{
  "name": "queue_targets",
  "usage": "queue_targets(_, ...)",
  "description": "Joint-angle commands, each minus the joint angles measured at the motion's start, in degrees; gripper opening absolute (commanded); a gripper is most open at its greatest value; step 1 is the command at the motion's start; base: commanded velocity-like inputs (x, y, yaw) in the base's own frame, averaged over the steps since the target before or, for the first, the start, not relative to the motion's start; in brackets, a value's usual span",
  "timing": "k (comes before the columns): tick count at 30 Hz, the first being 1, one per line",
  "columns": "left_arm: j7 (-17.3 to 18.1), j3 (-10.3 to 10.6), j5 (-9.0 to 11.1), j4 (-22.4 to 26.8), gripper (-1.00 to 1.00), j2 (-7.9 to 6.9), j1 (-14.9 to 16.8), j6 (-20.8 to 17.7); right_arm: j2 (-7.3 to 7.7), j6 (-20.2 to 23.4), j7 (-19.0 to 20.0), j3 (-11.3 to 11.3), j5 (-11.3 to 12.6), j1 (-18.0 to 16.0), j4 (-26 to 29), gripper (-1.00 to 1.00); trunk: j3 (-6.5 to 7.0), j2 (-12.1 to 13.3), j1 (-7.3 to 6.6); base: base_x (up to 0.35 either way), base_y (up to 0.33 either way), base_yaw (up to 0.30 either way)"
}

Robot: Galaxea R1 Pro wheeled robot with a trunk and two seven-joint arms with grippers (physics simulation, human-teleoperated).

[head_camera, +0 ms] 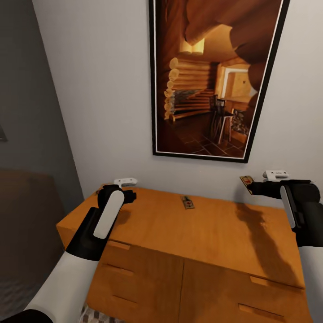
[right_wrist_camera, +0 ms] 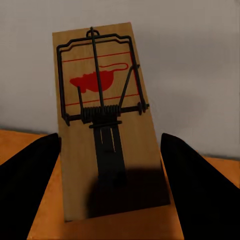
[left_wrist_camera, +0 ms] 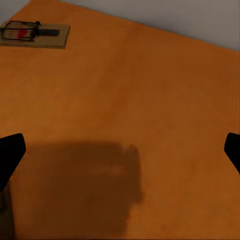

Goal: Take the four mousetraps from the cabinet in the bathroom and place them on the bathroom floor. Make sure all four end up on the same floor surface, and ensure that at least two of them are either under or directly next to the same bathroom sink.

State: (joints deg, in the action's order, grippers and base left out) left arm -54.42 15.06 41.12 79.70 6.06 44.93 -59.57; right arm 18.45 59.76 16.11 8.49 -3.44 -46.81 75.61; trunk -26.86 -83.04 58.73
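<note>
White wall [head_camera: 98, 89] stands behind the low orange-brown wooden cabinet [head_camera: 215, 233], and a big framed picture of a log house room [head_camera: 211, 76] hangs on it. The cabinet has a flat top and drawer fronts with thin bar handles.

On the cabinet top, near the back and about the middle, lies one small flat brown mousetrap with a metal wire and a red mark [head_camera: 189, 202]. It sits flat on the wood, close to the wall. The left wrist view shows another trap [left_wrist_camera: 34, 35] lying on the wood near the left back corner, well apart from the fingers.

The left gripper [head_camera: 128, 193] hangs over the left back part of the cabinet top. Its two dark fingers [left_wrist_camera: 10, 155] are spread wide apart, at the two edges of the left wrist view. Nothing is between them but bare wood and a dark shadow. It holds nothing.

The right gripper [head_camera: 252, 186] is up above the right back part of the cabinet, close to the wall. A third small wooden mousetrap with a black wire spring and a red mouse drawing [right_wrist_camera: 105, 120] sits between its dark fingers [right_wrist_camera: 30, 185]. In the head view this held trap [head_camera: 246, 182] sticks out from the fingertips, tilted, and is lifted off the cabinet top. The right gripper is closed around it.
</note>
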Motion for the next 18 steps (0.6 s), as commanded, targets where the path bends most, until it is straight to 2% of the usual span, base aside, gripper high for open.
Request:
queue_targets(1,-0.60,0.06,0.53,0.02,1.00,0.01,0.07,-0.13,0.02,0.24,0.42,0.04,-0.34,-0.04,0.06,-1.00,-0.07,-0.04,0.00,0.000,0.000,0.270)
queue_targets(9,-0.74,0.06,0.51,-0.30,1.00,0.01,0.07,-0.01,0.01,0.24,0.40,0.04,-0.51,-0.04,0.06,-1.00,-0.07,-0.04,0.00,0.000,0.000,0.256)
queue_targets(18,-1.17,-0.02,0.29,-0.49,1.00,-0.06,0.07,0.15,0.01,0.24,0.40,0.31,-0.62,-0.04,0.06,-1.00,-0.07,-0.04,0.00,0.000,0.000,0.059)
